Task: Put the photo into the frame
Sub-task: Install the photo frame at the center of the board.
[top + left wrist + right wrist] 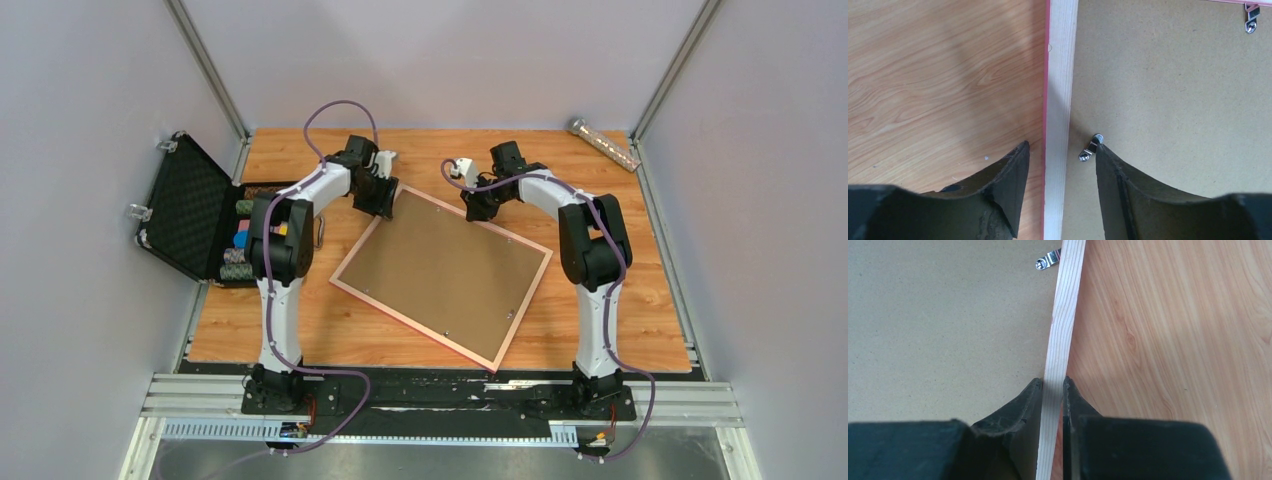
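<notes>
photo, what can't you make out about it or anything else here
Photo: in no view; the backing board covers the frame opening, so whether it lies underneath is unknown.
Frame front: faces the table, hidden in all views.
Case contents, top view: too small to name.
Shiny object, far right corner: too small to name.

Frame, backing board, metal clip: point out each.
frame point(1060, 335), right wrist view, on its pale wooden rail.
backing board point(440, 265), top view, on its bare brown middle.
metal clip point(1090, 148), left wrist view, on its silver tab.
</notes>
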Controlling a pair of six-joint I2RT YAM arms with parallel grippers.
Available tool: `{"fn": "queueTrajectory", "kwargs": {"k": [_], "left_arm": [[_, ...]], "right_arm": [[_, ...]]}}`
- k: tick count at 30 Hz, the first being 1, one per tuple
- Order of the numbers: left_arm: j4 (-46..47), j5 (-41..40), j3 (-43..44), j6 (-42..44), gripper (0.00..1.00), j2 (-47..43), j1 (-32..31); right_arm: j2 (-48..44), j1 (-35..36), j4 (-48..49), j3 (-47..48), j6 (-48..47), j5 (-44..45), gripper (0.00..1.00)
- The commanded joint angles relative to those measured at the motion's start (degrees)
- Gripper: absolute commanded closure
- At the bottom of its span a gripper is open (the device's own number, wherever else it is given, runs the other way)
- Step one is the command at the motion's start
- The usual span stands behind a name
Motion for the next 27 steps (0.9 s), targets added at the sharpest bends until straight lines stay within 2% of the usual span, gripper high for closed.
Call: {"fn": "queueTrajectory", "kwargs": {"k": [1, 12, 20, 27], "left_arm": [[2.22, -1.14, 0.95, -0.61, 0.43, 0.44, -0.25], [5.35, -3.77, -1.11, -7.65, 0.62, 0.33, -0.15], [5.39, -5.01, -2.93, -8.05, 0.67, -1.03, -0.11], [4.34, -4.75, -4.73, -6.9, 0.68, -2.56, -0.09]], "right_arm": [[-0.91, 0.81, 0.94, -1.2, 0.93, 0.63, 1.0], [-0.69, 0.81, 1.51, -1.29, 2.13, 1.58, 1.0], [-0.17, 0.87, 1.89, -1.11, 2.6, 3.03, 1.0], [0.51, 0.82, 2.03, -0.1, 4.06, 4.83, 1.0]]}}
